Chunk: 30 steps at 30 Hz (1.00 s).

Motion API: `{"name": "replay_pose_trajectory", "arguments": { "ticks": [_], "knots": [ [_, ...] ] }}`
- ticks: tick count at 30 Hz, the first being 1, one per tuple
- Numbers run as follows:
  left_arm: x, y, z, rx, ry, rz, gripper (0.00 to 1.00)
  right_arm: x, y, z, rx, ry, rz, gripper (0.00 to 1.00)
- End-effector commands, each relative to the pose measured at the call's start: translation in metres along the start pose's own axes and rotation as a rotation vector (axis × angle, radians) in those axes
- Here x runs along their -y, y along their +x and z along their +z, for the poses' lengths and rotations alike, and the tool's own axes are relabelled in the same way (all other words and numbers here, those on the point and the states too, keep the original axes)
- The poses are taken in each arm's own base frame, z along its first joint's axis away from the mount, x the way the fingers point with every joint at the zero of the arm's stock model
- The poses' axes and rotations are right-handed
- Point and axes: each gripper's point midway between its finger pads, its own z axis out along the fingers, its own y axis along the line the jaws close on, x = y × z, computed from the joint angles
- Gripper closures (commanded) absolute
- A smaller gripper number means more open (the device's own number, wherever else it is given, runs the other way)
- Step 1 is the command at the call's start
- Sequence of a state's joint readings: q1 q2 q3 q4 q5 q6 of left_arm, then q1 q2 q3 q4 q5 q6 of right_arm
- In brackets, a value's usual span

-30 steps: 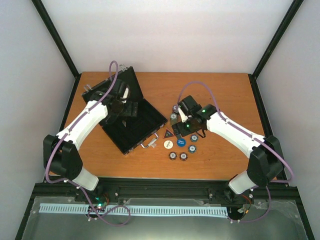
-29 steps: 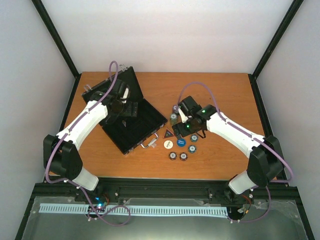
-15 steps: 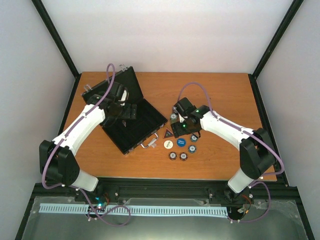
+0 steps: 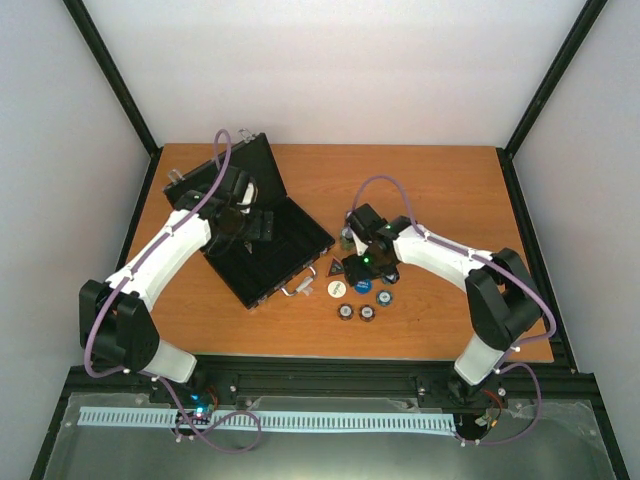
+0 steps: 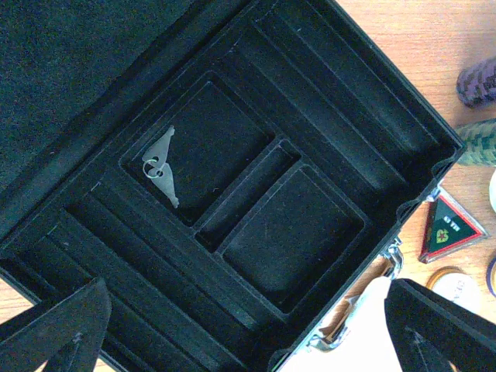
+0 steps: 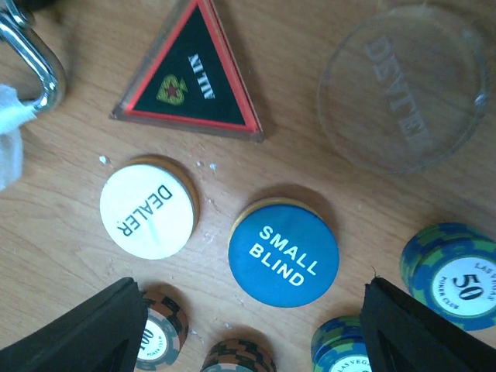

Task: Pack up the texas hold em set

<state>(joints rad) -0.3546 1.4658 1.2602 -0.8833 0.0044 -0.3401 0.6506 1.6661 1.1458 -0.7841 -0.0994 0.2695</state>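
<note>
Two sets wide apart, gripping nothing. Left jaws: over open black case [image 5: 256, 201] at ten o'clock on surface [image 4: 440, 180], keys [image 5: 161, 167] inside. Right jaws: above blue disc [image 6: 283, 252]; white disc [image 6: 147, 205] at its nine o'clock, triangular token [image 6: 190, 74] at eleven, chip stacks [image 6: 449, 275] around six.

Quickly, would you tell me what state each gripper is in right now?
Left gripper: open, empty.
Right gripper: open, empty, over the blue disc.

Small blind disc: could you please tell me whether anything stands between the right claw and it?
Nothing visible does. The small blind disc lies uncovered directly below the open right claw. Chip stacks sit close on either side of the claw, so closing it might nudge them.
</note>
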Motion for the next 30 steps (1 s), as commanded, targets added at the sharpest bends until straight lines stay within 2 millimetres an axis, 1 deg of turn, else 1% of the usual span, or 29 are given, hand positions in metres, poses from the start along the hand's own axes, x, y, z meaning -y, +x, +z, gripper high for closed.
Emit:
{"name": "replay_pose_trajectory", "arguments": {
  "ticks": [1,6,9,14,20,27,30],
  "knots": [
    [0.002,0.000,-0.002,0.007,0.010,0.008,0.00,-0.005,0.010,0.013,-0.042,-0.030,-0.013,0.23],
    [0.000,0.003,-0.003,0.006,0.003,0.010,0.00,-0.006,0.010,0.023,-0.066,-0.030,-0.018,0.24],
    [-0.002,0.004,-0.003,0.004,-0.003,0.012,0.00,-0.001,0.009,0.027,-0.074,0.004,-0.013,0.24],
    [-0.003,0.005,-0.002,0.002,-0.011,0.016,0.00,0.008,0.009,0.028,-0.080,0.058,-0.004,0.24],
    [-0.003,0.006,0.000,-0.001,-0.010,0.015,0.00,0.010,0.011,0.032,-0.094,0.065,-0.007,0.24],
    [-0.005,0.007,0.000,0.000,-0.018,0.008,0.00,0.008,0.009,0.040,-0.112,0.060,-0.021,0.24],
    [-0.006,0.007,0.001,-0.002,-0.023,0.009,0.00,0.013,0.008,0.042,-0.116,0.088,-0.022,0.25]
  ]
}}
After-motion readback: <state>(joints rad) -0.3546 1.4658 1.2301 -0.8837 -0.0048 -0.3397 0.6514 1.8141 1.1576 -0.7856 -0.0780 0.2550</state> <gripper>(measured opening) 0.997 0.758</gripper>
